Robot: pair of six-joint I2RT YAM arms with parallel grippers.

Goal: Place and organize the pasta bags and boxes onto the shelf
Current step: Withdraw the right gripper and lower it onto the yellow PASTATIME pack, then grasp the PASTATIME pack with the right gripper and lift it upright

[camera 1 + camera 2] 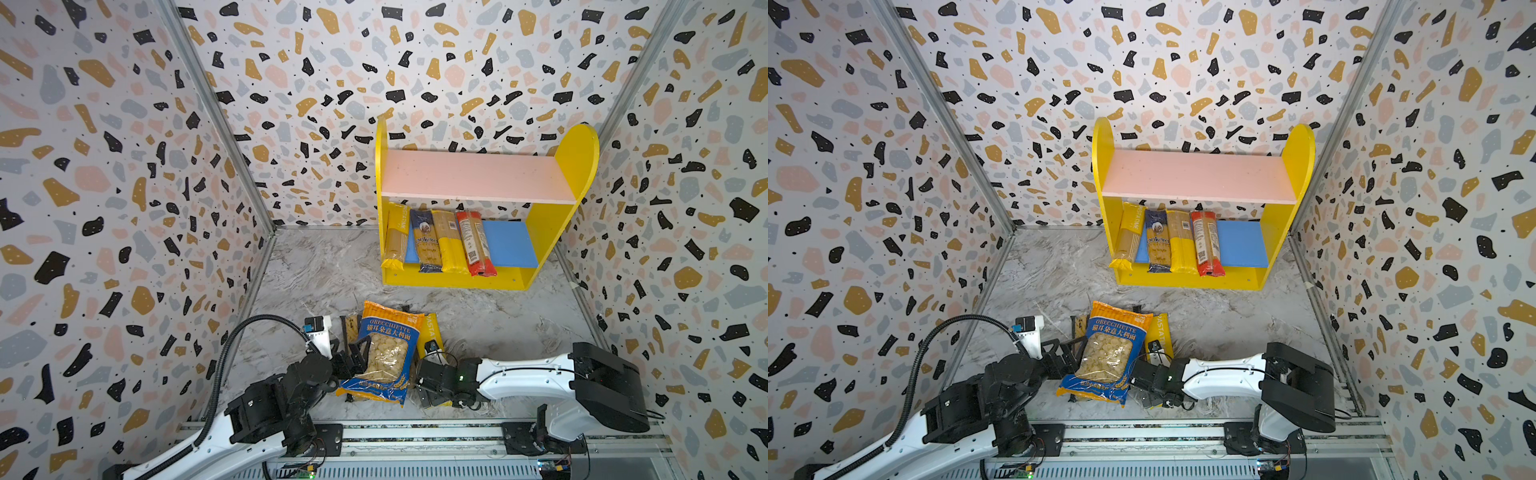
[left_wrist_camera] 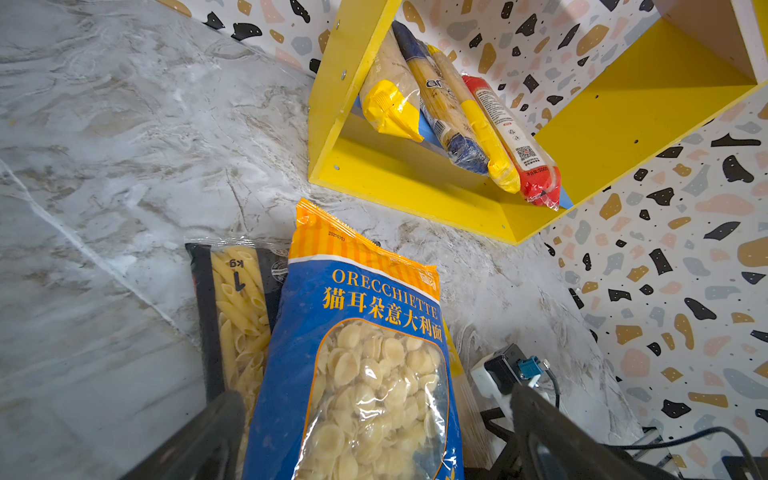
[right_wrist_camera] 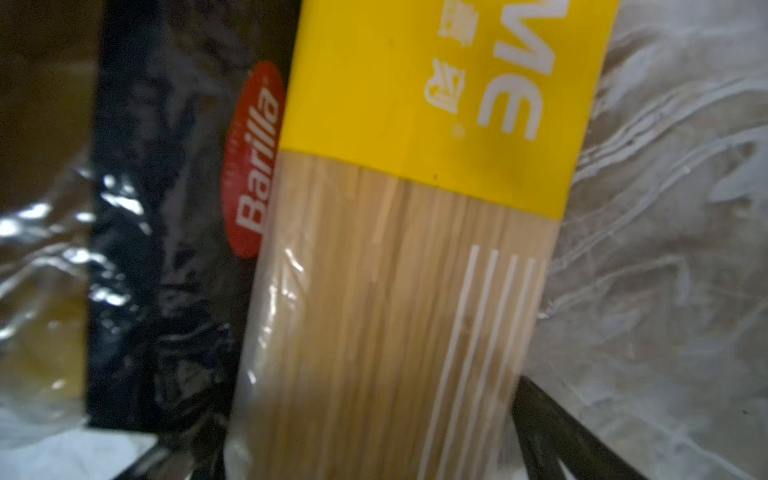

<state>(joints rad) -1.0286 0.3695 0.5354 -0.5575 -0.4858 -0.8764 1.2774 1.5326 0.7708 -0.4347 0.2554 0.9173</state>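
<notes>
Closest to us, the left gripper point(image 1: 356, 353) hangs high at the side of the orecchiette bag point(image 1: 384, 353). Its jaws are wide open, and the left wrist view shows one finger on each side of the bag. It holds nothing. I think it stands this wide because the bag is fat and needs a big bite.

Just beside it, the right gripper point(image 3: 374, 453) hangs low over a yellow spaghetti pack point(image 3: 415, 291). It is wide open too. The pack lies between its fingers but does not look squeezed.

These things lie in a small heap on the table point(image 1: 324, 266). The orecchiette bag and the spaghetti pack both rest partly on the dark Barilla bag point(image 2: 232, 316), so that one probably has to wait.

Farther back stands the shelf point(image 1: 577, 166). Four packs point(image 1: 436, 245) lie side by side on its blue board point(image 1: 509, 245). They are long, so their ends poke out over the front. They are kept to one end, which leaves room for one more. The pink board point(image 1: 469, 174) is bare, and the big bags might fit there.
</notes>
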